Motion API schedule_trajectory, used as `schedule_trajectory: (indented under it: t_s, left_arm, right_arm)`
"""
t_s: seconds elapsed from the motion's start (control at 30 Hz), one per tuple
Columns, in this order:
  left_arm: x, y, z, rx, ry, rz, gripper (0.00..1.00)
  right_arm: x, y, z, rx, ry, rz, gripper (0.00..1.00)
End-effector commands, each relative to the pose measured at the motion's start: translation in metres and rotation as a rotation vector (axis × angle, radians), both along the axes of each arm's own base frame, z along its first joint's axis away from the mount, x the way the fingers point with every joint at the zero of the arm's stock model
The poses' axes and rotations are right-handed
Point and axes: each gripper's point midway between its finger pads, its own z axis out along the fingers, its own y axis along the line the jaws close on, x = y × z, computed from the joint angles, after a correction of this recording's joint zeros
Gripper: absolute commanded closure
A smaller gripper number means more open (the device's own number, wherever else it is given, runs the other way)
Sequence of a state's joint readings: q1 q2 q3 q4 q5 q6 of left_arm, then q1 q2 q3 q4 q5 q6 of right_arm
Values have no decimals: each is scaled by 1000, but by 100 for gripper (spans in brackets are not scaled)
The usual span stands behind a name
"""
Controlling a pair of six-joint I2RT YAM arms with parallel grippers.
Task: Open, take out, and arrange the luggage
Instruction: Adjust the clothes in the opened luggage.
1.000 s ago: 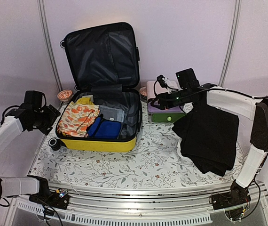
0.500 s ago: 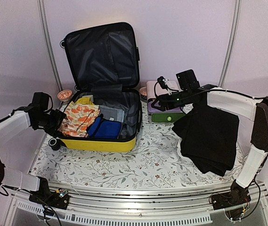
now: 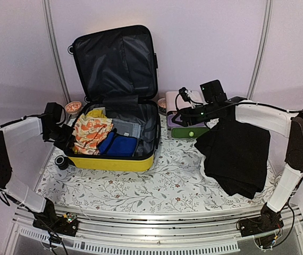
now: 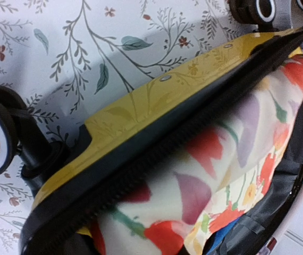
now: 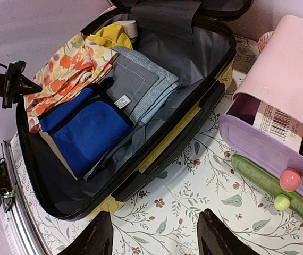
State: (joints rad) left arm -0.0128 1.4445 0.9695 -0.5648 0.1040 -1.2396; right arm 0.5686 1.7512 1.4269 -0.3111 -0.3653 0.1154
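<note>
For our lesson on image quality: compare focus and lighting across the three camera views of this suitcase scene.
Top external: soft, even light, slightly hazy; the black garment is a mass without detail. Left wrist: too close, the floral cloth blurred, the luggage shell glossy. Right wrist: sharpest, the blue cloth crisp, the drawer box pale, its barcode clear.

Top external camera: high at the 6 o'clock edge of the floral-print surface (image 3: 157,183), facing down toward 12 o'clock, far enough to frame everything.

Left wrist camera: very close to the rim of the open glossy yellow hard-shell suitcase (image 4: 157,101).

Right wrist camera: medium range, looking down into the suitcase from its 3 o'clock side.

All three views share the suitcase and the orange-flowered folded cloth (image 3: 90,133).
</note>
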Motion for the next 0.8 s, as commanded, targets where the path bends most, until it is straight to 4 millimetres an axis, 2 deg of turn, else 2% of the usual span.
schedule_trajectory:
  t_s: [0.0,0.2,0.3,0.47,0.6,0.77]
  left_arm:
    - [34,6,55,23,-193,-10,100]
    - [29,8,114,-16,-415,56,100]
    - [26,11,131,-3,-460,76,100]
    - [25,9,132,0,-440,61,100]
    - [24,10,120,4,-406,64,100]
    - [23,9,104,-5,-358,61,91]
  right_arm:
    - [-3,-2,21,28,-45,-7,44]
    - [-1,1,19,31,-42,1,43]
    - [-1,6,20,51,-30,21,43]
    - [-3,15,20,79,-5,51,44]
    - [-4,18,20,83,-3,58,43]
    - [-4,17,18,76,3,56,43]
